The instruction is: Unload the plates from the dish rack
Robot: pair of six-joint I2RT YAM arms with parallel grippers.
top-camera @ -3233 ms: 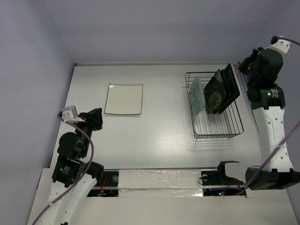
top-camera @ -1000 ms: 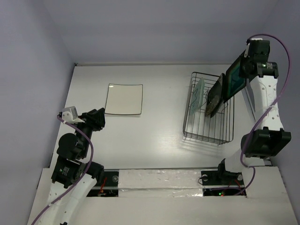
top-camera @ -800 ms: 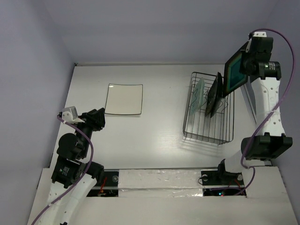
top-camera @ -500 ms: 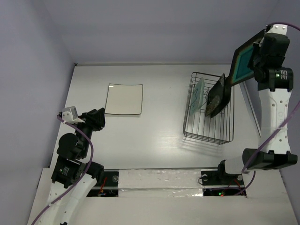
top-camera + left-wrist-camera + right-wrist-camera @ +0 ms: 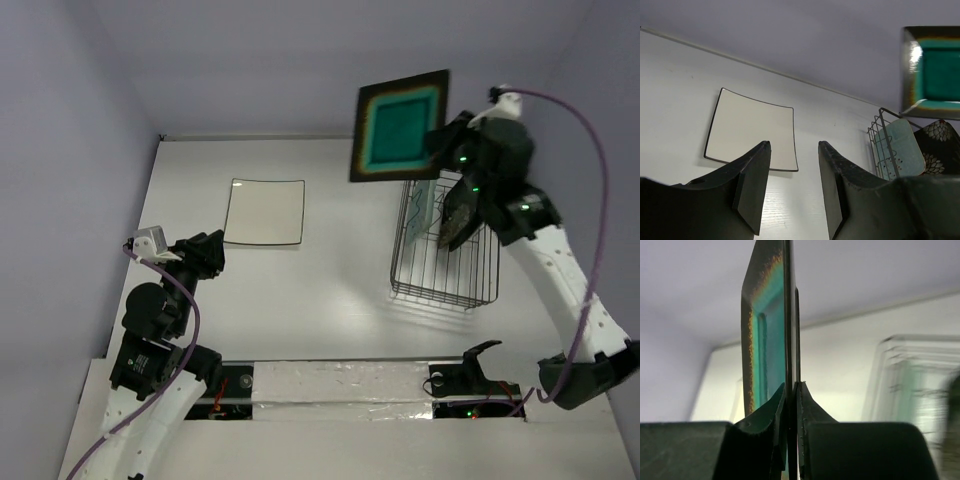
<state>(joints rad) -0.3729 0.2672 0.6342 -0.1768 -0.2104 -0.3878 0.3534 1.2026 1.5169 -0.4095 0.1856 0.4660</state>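
My right gripper point(image 5: 440, 140) is shut on the edge of the dark-rimmed teal plate point(image 5: 399, 125) and holds it high in the air, left of the dish rack point(image 5: 445, 285). The right wrist view shows that plate point(image 5: 765, 330) edge-on between my fingers. The mint-green plate point(image 5: 424, 208) and the black flowered plate point(image 5: 462, 212) stand upright in the rack. The white square plate point(image 5: 264, 211) lies flat on the table at the left. My left gripper point(image 5: 205, 255) is open and empty, near the white plate point(image 5: 750, 130).
The dish rack point(image 5: 879, 131) shows at the right of the left wrist view with the mint-green plate point(image 5: 897, 150) and flowered plate point(image 5: 937, 150) in it. Grey walls close in the table at the back and sides.
My right gripper has lifted the teal plate out of the rack and swung it up and to the left. The rack shifted slightly left. The left arm has not moved.
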